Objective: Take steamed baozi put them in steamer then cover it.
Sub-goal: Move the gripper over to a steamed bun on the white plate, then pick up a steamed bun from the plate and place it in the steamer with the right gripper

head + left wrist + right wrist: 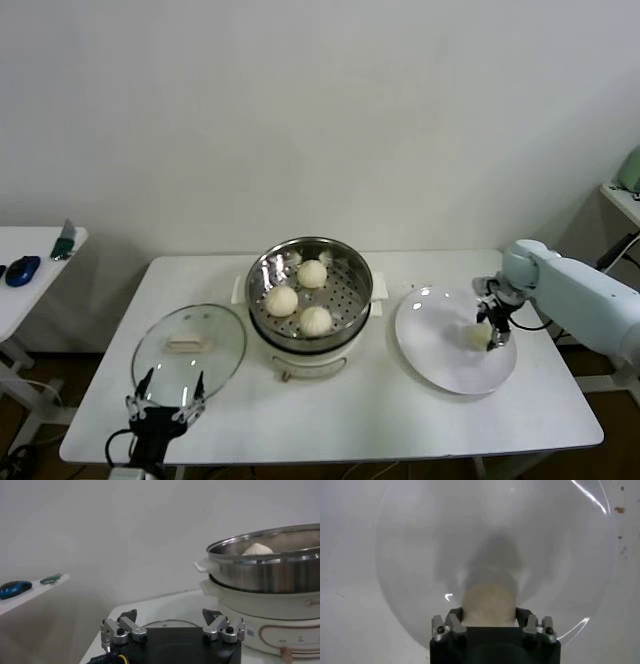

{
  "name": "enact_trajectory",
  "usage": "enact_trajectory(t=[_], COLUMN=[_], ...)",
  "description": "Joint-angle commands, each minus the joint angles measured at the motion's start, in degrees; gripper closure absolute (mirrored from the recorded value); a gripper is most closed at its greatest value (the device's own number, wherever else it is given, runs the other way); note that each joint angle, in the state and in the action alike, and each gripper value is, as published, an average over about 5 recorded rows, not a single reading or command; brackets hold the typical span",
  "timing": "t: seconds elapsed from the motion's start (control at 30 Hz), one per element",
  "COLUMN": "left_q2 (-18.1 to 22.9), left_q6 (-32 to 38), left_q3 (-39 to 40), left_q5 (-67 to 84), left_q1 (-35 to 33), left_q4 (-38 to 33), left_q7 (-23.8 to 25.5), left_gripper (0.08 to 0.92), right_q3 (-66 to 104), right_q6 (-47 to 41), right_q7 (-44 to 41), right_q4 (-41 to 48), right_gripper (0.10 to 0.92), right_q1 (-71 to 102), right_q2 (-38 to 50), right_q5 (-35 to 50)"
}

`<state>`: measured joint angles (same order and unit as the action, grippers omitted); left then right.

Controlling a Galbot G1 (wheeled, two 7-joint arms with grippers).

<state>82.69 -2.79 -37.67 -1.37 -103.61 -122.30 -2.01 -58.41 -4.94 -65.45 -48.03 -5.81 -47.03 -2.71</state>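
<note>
Resting between the right gripper (pixel 490 328) fingers — one baozi (pixel 481 335).

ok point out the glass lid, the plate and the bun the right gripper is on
glass lid (pixel 190 345), head view, on its whitish bar handle
plate (pixel 435 345), head view, bare white surface
bun (pixel 481 335), head view, its visible side between the right gripper's fingers

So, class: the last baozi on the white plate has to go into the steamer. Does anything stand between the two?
Nothing visible does. The right gripper has its fingers around the last baozi on the white plate. Only bare table lies between plate and steamer, which is open; the cover rests on the table left of the steamer.
</note>
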Motion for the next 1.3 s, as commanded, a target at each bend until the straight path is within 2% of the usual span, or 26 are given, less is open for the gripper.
enact_trajectory(t=[0.03,0.23,0.5,0.6,1.0,1.3], left_q2=[-0.2,-0.9,-2.6,-2.9,-2.9,-2.8], left_q6=[0.1,2.3,3.0,2.5,-0.8,-1.3], left_q3=[0.1,1.1,2.2,2.8,4.3,4.2], left_q5=[0.1,-3.0,-3.3,-3.7,-6.2,-5.7], left_q1=[-0.3,-1.7,-2.3,-2.2,-1.7,-0.1], left_q4=[-0.2,-1.2,-1.9,-2.1,-2.6,-3.0], left_q7=[0.6,1.7,1.6,1.3,-2.3,-2.1], left_gripper=[0.177,0.177,0.177,0.177,0.177,0.177], right_q3=[-6.1,-21.3,-37.4,-40.4,-45.2,-45.8], right_q6=[-2.5,-7.2,-10.0,-10.8,-14.8,-17.3], right_q7=[0.6,1.9,3.2,3.5,7.9,11.9], right_q4=[-2.2,-6.3,-6.6,-7.4,-8.4,-8.7], right_gripper=[0.352,0.362,0.362,0.357,0.354,0.347], right_q1=[-7.0,-23.7,-42.5,-45.4,-47.1,-41.2], right_q2=[0.5,-1.7,-13.3,-17.6,-31.8,-36.0], right_q5=[8.3,25.7,50.2,56.7,67.7,66.6])
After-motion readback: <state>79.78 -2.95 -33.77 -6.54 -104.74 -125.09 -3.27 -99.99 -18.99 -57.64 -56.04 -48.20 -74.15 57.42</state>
